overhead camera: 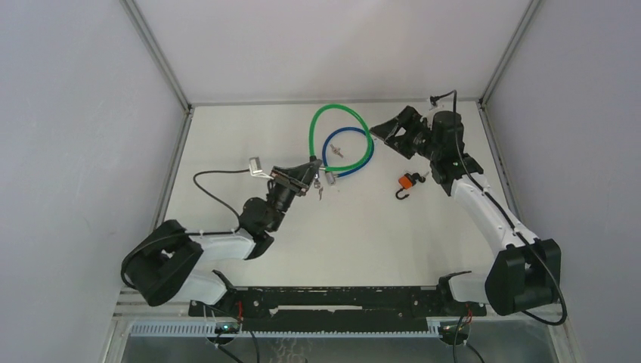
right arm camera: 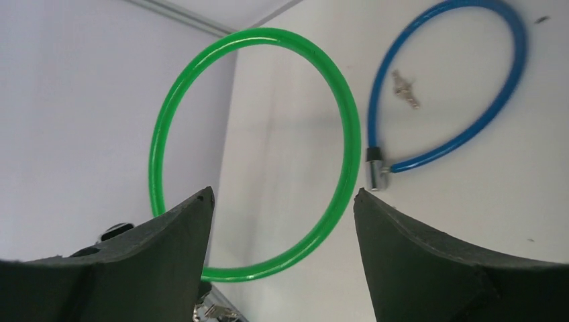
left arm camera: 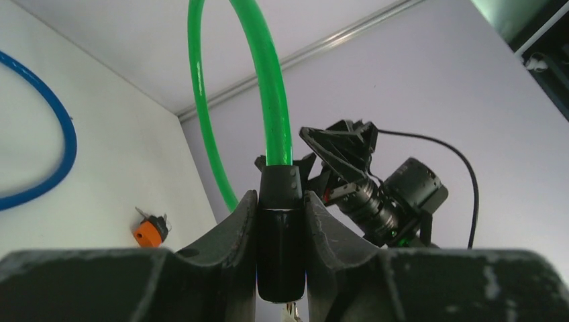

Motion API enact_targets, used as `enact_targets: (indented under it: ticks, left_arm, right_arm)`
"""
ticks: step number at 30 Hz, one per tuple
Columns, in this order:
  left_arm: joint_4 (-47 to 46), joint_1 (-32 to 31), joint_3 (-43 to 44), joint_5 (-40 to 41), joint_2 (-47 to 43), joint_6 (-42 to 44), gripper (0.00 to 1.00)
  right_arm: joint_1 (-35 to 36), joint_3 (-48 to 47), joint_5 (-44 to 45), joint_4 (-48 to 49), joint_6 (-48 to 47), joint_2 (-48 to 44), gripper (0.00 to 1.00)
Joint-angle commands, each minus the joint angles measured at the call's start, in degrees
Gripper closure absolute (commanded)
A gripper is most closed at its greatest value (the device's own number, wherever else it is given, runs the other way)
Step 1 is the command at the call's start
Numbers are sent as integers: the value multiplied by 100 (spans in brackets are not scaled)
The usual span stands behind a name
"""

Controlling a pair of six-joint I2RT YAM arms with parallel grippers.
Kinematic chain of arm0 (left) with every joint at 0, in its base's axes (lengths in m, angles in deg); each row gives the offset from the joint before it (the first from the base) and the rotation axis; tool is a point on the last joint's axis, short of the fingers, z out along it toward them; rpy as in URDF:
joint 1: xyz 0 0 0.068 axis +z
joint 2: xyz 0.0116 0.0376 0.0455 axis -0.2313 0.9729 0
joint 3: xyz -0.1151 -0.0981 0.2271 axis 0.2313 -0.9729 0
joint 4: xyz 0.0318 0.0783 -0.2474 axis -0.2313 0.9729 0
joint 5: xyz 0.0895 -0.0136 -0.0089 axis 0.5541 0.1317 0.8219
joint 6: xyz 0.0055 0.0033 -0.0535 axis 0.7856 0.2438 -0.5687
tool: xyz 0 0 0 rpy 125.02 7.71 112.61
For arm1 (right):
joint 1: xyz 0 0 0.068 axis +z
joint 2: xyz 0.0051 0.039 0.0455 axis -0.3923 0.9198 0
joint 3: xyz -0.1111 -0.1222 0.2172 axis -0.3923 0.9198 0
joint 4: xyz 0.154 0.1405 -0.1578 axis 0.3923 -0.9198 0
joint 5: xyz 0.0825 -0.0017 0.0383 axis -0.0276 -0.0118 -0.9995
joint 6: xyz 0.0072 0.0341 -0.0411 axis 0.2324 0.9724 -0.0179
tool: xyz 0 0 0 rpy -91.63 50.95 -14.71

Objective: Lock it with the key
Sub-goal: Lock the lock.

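The green cable lock (overhead camera: 339, 113) loops up from its black barrel (left arm camera: 280, 228). My left gripper (left arm camera: 280, 201) is shut on that barrel, at the table's middle in the top view (overhead camera: 311, 169). A bunch of keys (overhead camera: 321, 187) hangs just under the barrel's end (left arm camera: 292, 312); whether one sits in the keyhole is hidden. My right gripper (overhead camera: 382, 134) stands open beside the loop's right side, nothing between its fingers (right arm camera: 283, 194). It looks through the green loop (right arm camera: 345, 134), with the keys (right arm camera: 213, 310) at the bottom left of its view.
A blue cable lock (overhead camera: 349, 157) lies behind the green one, its metal end (right arm camera: 376, 171) on the table and a loose key (right arm camera: 404, 89) inside its loop. A small orange and black padlock (overhead camera: 408, 181) lies on the table, left of the right forearm in the top view. White walls close in the left, back and right sides.
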Motion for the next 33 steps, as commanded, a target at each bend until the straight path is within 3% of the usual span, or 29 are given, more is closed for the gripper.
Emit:
enact_targets:
  ticks: [1, 7, 12, 17, 19, 21, 27, 33]
  left_arm:
    - [-675, 69, 789, -944, 559, -483, 100]
    - [-711, 66, 1209, -1426, 1285, -814, 100]
    - [-679, 145, 1472, -2246, 1649, -1363, 100]
    - [-643, 197, 1363, -2934, 1799, -1888, 100]
    - [-501, 204, 1249, -3076, 1703, -1948, 100]
    - [-386, 203, 1113, -3202, 1558, -1882, 100]
    - [-418, 215, 804, -3211, 1292, -1645, 100]
    - [-560, 216, 867, -3478, 1440, -1649, 100]
  right_arm:
    - [-298, -566, 252, -902, -985, 391, 19]
    - [55, -1203, 667, -1560, -1551, 339, 19]
    - [818, -1457, 785, -1638, -3685, 210, 26]
    - [1059, -391, 115, -676, -6136, -465, 28]
    - [909, -341, 184, -647, -6266, -471, 26]
    - [547, -656, 34, -816, -5403, -413, 18]
    - [140, -1292, 139, -1781, -1507, -307, 21]
    - [165, 120, -730, -274, 888, -624, 22]
